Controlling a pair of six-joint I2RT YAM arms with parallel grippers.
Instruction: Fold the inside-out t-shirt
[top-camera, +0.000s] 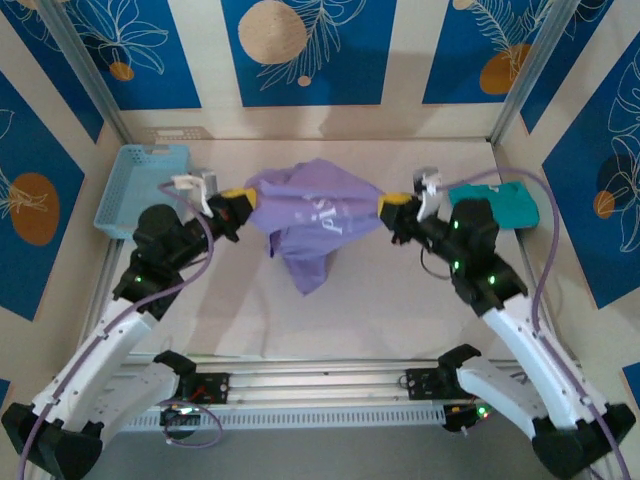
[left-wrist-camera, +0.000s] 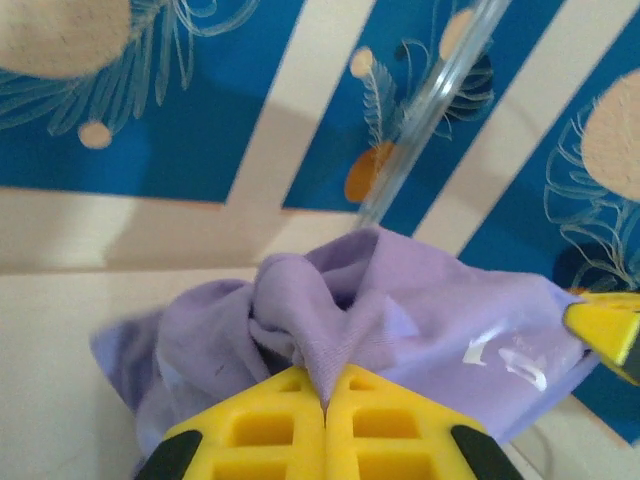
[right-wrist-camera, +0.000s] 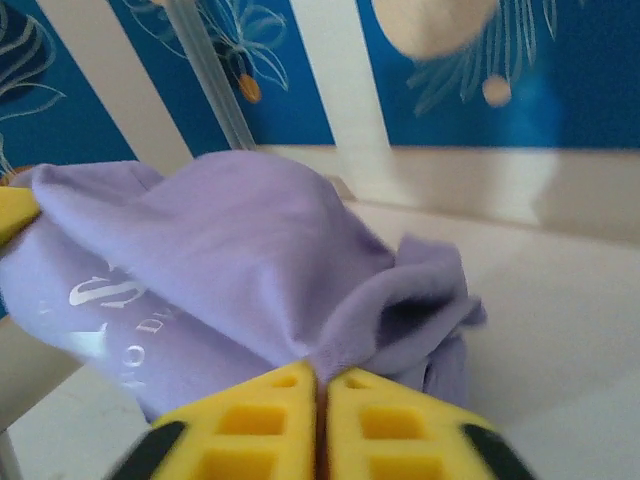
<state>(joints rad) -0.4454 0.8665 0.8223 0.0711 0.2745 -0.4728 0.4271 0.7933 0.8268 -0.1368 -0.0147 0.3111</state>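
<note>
Top external shows the inside-out t-shirt (top-camera: 310, 215) strung between the two tools, to the right of the light blue basket (top-camera: 140, 185). Its lower part sags in a bunch toward the bench (top-camera: 300, 330), and I cannot tell whether it touches. Sleeves and collar are lost in the folds, and the pale lettering is too blurred to read. Farther from the basket, a teal shirt (top-camera: 505, 205) is partly hidden by the right arm. Both arms reach forward and inward, elbows bent. The left tool (top-camera: 238, 203) and the right tool (top-camera: 392, 207) each clench a pinch of purple fabric — yellow fingers (left-wrist-camera: 260, 430) pressed together.
</note>
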